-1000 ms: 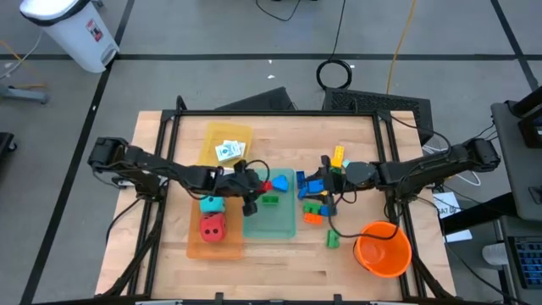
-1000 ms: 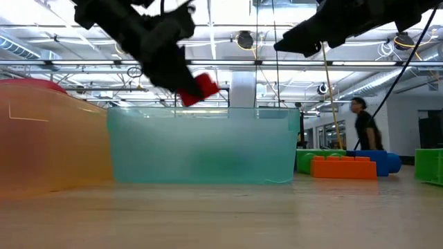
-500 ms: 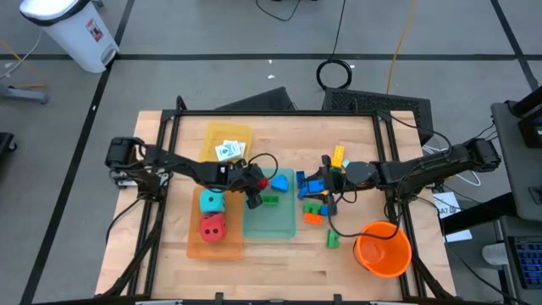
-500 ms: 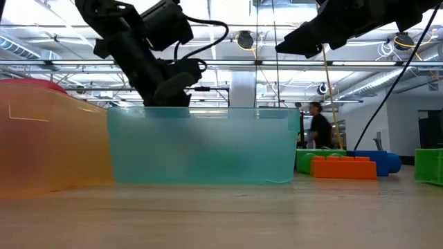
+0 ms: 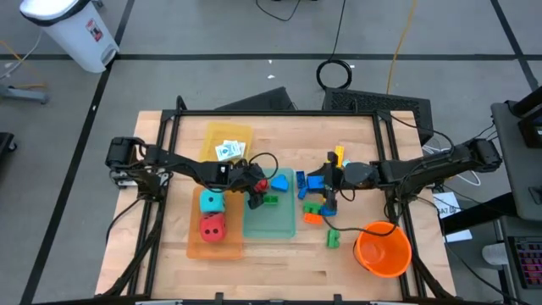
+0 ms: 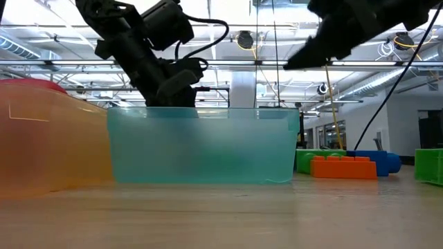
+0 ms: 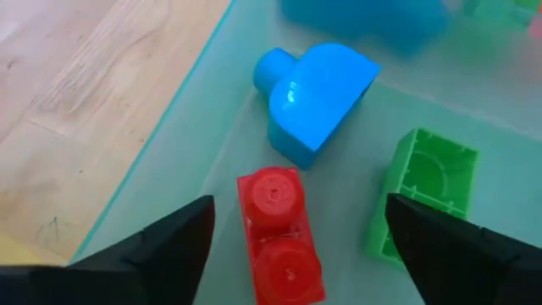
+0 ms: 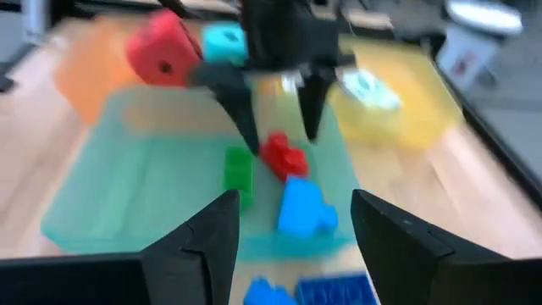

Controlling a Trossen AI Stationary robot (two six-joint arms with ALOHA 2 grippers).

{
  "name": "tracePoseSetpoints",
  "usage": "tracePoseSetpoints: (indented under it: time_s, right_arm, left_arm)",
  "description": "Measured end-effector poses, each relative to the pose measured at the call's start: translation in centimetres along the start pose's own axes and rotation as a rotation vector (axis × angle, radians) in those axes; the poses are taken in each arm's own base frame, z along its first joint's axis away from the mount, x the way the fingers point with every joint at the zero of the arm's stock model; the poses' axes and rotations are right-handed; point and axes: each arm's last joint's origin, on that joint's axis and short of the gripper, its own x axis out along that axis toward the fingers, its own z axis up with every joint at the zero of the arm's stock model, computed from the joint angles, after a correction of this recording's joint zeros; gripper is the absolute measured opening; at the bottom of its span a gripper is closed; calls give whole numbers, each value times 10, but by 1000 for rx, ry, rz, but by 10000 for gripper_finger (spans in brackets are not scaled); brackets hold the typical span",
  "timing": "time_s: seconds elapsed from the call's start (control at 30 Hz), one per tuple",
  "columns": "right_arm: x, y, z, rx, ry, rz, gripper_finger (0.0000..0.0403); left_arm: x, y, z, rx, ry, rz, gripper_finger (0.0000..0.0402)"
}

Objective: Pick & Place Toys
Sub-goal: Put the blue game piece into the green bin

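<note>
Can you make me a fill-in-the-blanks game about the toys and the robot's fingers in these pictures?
1. The red brick lies in the ____ tray.
2. The left gripper hangs over that brick with its fingers ____.
3. The two dice, the teal die and the red die, sit in the ____ tray.
4. The white cards lie in the ____ tray.

Missing words: teal; open; orange; yellow

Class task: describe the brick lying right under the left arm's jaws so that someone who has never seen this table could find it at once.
Find the teal tray in the middle of the table. Inside it, near its far end, three bricks lie together. It is the red brick with two round studs, between a blue brick and a green brick.
</note>
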Motion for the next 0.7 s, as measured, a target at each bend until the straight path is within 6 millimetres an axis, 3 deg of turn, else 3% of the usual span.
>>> tracePoseSetpoints:
  time_s: [0.27, 0.57, 0.7]
  right_arm:
    - [13, -11, -33, -8, 270, -48, 214]
    - [37, -31, -55, 56, 380, -114, 302]
    - [44, -36, -64, -35, 440, -81, 332]
  left_arm:
    - [0, -1, 2, -4, -22, -8, 382]
    - [0, -2, 4, -8, -44, -17, 383]
    - [0, -2, 5, -8, -47, -18, 383]
